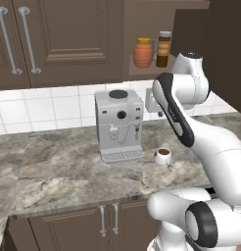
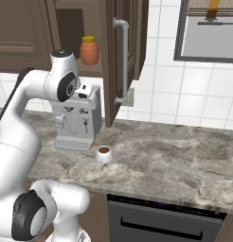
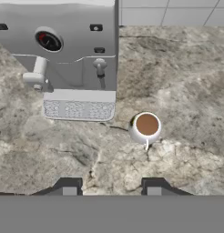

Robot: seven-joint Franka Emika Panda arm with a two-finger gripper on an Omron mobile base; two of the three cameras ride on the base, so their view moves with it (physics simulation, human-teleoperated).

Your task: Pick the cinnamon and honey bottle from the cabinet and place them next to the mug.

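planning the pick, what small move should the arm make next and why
Probably lift the hand toward the cabinet niche: the honey bottle and cinnamon stand there untouched, while the gripper hangs empty above the counter near the mug.

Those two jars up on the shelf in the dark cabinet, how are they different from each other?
The honey bottle is squat, rounded and orange with a yellow lid; the cinnamon is slim, straight-sided and dark brown with a grey lid and an orange-tan label. The cinnamon stands taller. The honey bottle sits to its left in the left base view. Both stand upright, side by side, on the cabinet shelf.
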